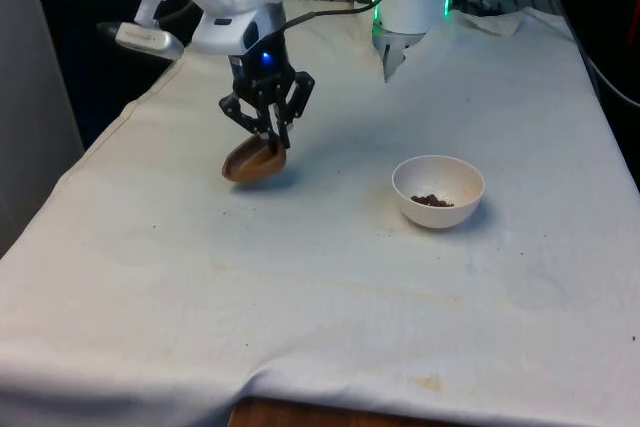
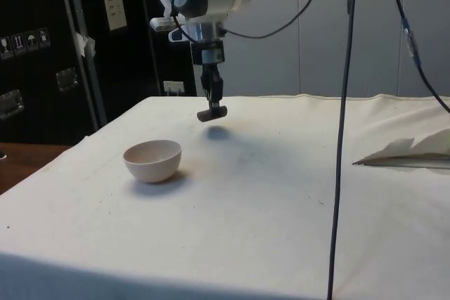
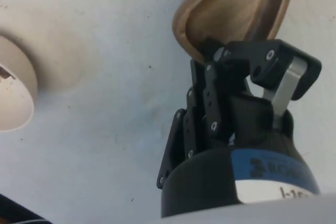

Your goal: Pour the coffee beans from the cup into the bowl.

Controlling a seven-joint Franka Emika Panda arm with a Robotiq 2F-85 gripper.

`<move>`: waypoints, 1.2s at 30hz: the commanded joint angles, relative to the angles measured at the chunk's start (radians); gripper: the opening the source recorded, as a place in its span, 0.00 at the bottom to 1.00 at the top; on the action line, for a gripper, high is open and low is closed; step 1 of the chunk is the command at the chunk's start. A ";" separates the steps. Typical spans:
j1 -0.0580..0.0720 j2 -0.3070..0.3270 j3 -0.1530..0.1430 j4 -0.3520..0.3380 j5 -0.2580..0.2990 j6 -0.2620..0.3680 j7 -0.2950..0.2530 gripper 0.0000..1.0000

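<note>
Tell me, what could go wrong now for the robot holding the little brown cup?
1. The hand pinches only the rim of the small brown wooden cup, which hangs tilted above the white cloth. It might slip and drop.
2. The round white bowl already holds coffee beans and stands apart from the cup. A careless swing back could knock it.

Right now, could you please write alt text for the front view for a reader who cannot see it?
The gripper holds a tilted brown cup above the white cloth. On the front view's right sits a white bowl containing coffee beans.
</note>
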 commanded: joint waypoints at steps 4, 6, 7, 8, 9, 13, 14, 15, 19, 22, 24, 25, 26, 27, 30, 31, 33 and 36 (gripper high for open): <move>0.006 -0.002 -0.011 -0.013 -0.010 0.033 -0.018 0.03; 0.009 -0.005 -0.013 -0.024 -0.021 0.053 -0.021 0.03; -0.001 0.001 -0.005 -0.012 -0.011 0.030 -0.023 0.03; 0.009 -0.006 -0.013 -0.028 -0.025 0.061 -0.021 0.03; 0.010 -0.008 -0.013 -0.033 -0.030 0.069 -0.021 0.03; 0.010 -0.016 -0.012 -0.056 -0.047 0.112 -0.020 0.03; 0.011 -0.017 -0.012 -0.060 -0.051 0.120 -0.020 0.03; 0.011 -0.019 -0.012 -0.065 -0.054 0.129 -0.020 0.03; 0.012 -0.024 -0.013 -0.083 -0.070 0.162 -0.020 0.03; 0.013 -0.028 -0.013 -0.097 -0.082 0.189 -0.019 0.03; 0.013 -0.031 -0.013 -0.107 -0.090 0.207 -0.019 0.03; 0.003 -0.026 -0.004 -0.094 -0.079 0.182 -0.024 0.03; 0.014 -0.032 -0.013 -0.111 -0.093 0.218 -0.018 0.03; 0.014 -0.033 -0.012 -0.116 -0.095 0.228 -0.018 0.03; 0.016 -0.036 -0.012 -0.134 -0.102 0.270 -0.019 0.03; 0.017 -0.037 -0.012 -0.138 -0.104 0.279 -0.019 0.03; 0.016 -0.039 -0.011 -0.146 -0.108 0.300 -0.020 0.03; 0.016 -0.039 -0.011 -0.153 -0.112 0.317 -0.020 0.03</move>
